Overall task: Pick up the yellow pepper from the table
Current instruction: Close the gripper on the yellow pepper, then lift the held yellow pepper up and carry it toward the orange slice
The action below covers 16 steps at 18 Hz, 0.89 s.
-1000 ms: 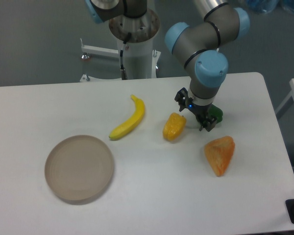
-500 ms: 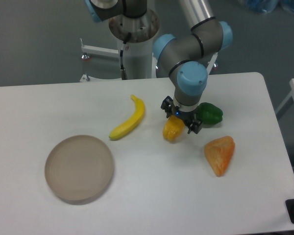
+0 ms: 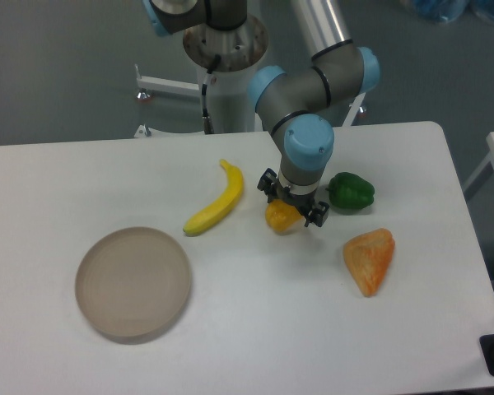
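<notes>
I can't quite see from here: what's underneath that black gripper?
Under the black gripper sits a small glossy yellow pepper on the white table. Only its lower left part shows; the gripper covers the rest, so any contact is hidden.

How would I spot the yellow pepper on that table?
Find the robot's blue-capped arm over the white table; its gripper sits right over the yellow pepper. It is small, lumpy and yellow-orange, unlike the long banana to its left or the green pepper to its right.

Glossy yellow pepper (image 3: 281, 217) (plastic-looking); matt white table (image 3: 255, 329).
</notes>
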Motion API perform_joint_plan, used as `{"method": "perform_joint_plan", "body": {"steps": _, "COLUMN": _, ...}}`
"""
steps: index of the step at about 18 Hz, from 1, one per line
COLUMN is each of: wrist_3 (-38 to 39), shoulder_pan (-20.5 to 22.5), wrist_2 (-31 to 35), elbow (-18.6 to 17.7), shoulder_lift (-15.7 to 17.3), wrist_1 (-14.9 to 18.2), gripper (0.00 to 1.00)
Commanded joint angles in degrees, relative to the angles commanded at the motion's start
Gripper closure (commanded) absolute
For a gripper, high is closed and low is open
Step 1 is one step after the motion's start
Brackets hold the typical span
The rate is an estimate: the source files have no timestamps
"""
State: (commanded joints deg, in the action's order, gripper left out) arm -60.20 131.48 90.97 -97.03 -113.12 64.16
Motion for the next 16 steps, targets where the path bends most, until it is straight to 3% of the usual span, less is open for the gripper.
{"method": "perform_joint_plan", "body": {"steps": 2, "wrist_3": -0.7, "shoulder_pan": 0.1, "wrist_2": 0.0, "elbow": 0.1, "shoulder_lift": 0.0, "wrist_1": 0.0, "gripper": 0.00}}
{"method": "perform_joint_plan", "body": {"steps": 3, "wrist_3": -0.8, "shoulder_pan": 0.1, "wrist_2": 0.0, "elbow": 0.0, "shoulder_lift": -0.2, "wrist_1": 0.1, "gripper": 0.06}}
{"method": "perform_joint_plan", "body": {"steps": 4, "wrist_3": -0.8, "shoulder_pan": 0.2, "wrist_2": 0.1, "elbow": 0.2, "shoulder_lift": -0.2, "wrist_1": 0.3, "gripper": 0.50}}
{"method": "perform_joint_plan", "body": {"steps": 6, "wrist_3": -0.8, "shoulder_pan": 0.3, "wrist_2": -0.3, "elbow": 0.7, "shoulder_lift": -0.1, "wrist_1": 0.4, "gripper": 0.93}}
{"method": "perform_joint_plan", "body": {"steps": 8, "wrist_3": -0.1, "shoulder_pan": 0.5, "wrist_2": -0.4, "elbow": 1.9, "shoulder_lift": 0.3, "wrist_1": 1.4, "gripper": 0.94}}
{"method": "perform_joint_plan", "body": {"steps": 12, "wrist_3": 0.0, "shoulder_pan": 0.8, "wrist_2": -0.3, "elbow": 8.2, "shoulder_lift": 0.2, "wrist_1": 10.6, "gripper": 0.95}}
{"method": "perform_joint_plan", "body": {"steps": 16, "wrist_3": -0.4, "shoulder_pan": 2.2, "wrist_2": -0.4, "elbow": 15.1, "shoulder_lift": -0.7, "wrist_1": 16.2, "gripper": 0.96}}
